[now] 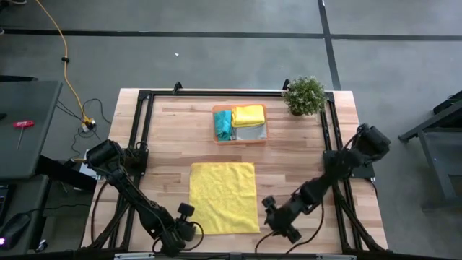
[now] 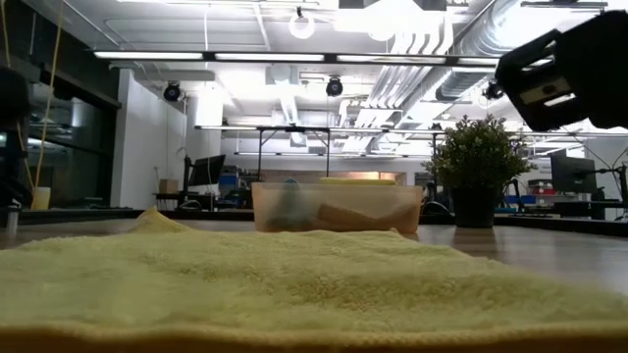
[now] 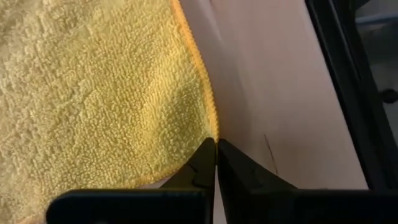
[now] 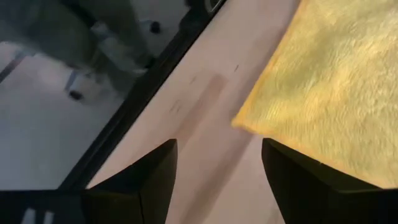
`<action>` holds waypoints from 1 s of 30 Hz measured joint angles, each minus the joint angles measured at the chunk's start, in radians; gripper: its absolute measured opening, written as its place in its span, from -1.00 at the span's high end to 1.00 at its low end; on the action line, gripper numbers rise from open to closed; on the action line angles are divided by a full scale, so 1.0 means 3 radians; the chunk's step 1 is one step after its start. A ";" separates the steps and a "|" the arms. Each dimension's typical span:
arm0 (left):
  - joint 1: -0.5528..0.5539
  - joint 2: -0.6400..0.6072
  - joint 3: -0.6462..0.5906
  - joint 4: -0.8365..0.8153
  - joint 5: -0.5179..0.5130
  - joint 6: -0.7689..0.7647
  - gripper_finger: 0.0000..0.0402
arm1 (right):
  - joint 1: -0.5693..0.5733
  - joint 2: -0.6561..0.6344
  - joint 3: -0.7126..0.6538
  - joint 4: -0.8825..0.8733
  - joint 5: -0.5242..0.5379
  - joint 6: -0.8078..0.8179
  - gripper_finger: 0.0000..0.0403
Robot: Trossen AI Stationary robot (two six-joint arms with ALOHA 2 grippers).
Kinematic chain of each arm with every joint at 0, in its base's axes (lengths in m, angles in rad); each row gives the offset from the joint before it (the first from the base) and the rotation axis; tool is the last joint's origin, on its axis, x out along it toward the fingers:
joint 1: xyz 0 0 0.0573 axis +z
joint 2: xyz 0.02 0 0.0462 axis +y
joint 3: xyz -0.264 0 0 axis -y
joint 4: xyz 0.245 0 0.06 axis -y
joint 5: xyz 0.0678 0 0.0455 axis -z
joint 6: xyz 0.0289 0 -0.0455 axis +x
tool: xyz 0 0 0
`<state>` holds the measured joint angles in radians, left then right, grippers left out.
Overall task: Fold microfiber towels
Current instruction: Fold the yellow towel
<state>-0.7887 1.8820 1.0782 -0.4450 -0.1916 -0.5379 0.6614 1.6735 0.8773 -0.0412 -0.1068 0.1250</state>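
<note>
A yellow microfiber towel [image 1: 222, 196] lies spread flat on the wooden table, near its front edge. My left gripper [image 3: 216, 148] is shut at the towel's near left corner [image 1: 192, 231]. My right gripper [image 4: 217, 165] stands open just off the towel's near right corner [image 4: 242, 121], its fingers apart over bare wood and touching nothing. Farther back, an orange tray [image 1: 240, 141] holds a teal towel [image 1: 223, 124], a folded yellow towel [image 1: 249, 115] and a grey towel [image 1: 250, 132]. My left gripper pinches the very tip of the towel's near left corner [image 3: 210, 132] between its two fingertips. The fingers slant steeply down from the near left side. Only the hem at the corner is between them. The rest of the towel lies flat and slack on the table.
A small potted plant [image 1: 304, 94] stands at the far right of the table. A black frame [image 1: 144, 97] runs around the work area. Bare wood [image 1: 296, 162] lies on either side of the spread towel. Part of an arm [image 2: 569, 64] hangs at the low view's upper right.
</note>
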 joint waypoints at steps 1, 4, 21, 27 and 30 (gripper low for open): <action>0.0000 0.0000 0.0001 0.0000 0.0029 0.0026 0.99 | 0.0024 0.0080 0.0070 0.0005 0.0065 0.0042 -0.13; -0.0011 -0.0001 0.0004 -0.0012 0.0101 0.0136 0.99 | 0.0059 0.0311 0.0264 -0.0011 0.0280 0.0222 -0.13; -0.0120 0.0006 -0.0001 0.0009 0.0018 0.0554 1.00 | 0.0149 0.1454 0.1734 -0.1187 0.0731 0.0745 -0.13; -0.0153 0.0008 -0.0003 0.0000 -0.0043 0.0640 1.00 | 0.0181 0.1448 0.1752 -0.1319 0.0824 0.0805 -0.13; -0.0154 0.0008 -0.0004 0.0004 -0.0051 0.0644 1.00 | 0.0188 0.1447 0.1753 -0.1360 0.0812 0.0805 -0.12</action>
<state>-0.8349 1.8843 1.0771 -0.4437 -0.2069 -0.3447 0.7177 2.1075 1.4033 -0.4491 0.1368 0.3664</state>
